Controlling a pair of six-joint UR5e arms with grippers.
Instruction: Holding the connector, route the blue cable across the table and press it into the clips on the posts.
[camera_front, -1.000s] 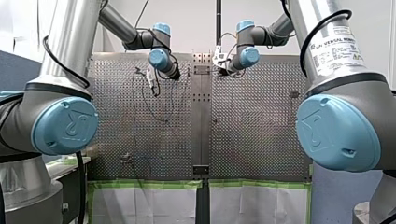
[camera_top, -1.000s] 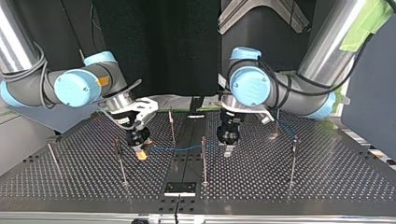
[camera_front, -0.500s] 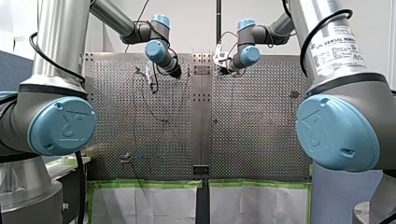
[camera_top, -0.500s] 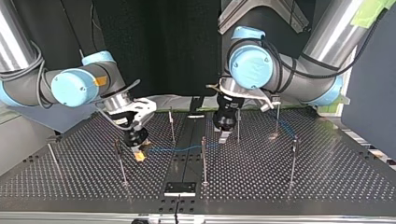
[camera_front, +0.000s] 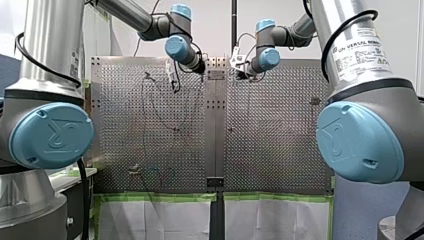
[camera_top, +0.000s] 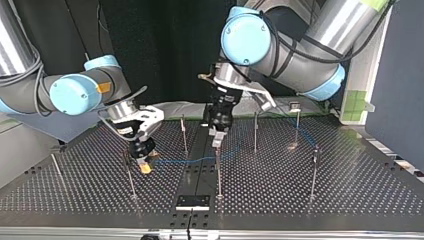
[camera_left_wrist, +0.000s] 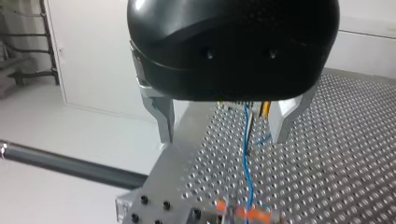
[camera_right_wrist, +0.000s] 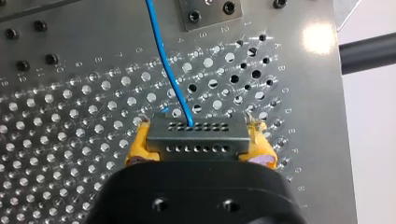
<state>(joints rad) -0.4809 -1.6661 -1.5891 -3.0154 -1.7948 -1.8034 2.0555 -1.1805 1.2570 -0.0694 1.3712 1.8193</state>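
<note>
Slack threatens: my right gripper pinches the connector at the top view's left; the blue cable, loose under my left gripper, fingers spread, may slip past the near post unclipped.

Our left arm comes in from the top view's right and reaches to the middle. Our left gripper points down with its metal fingers spread apart. Our right gripper tilts downward, its yellow pads clamped on the connector.
</note>
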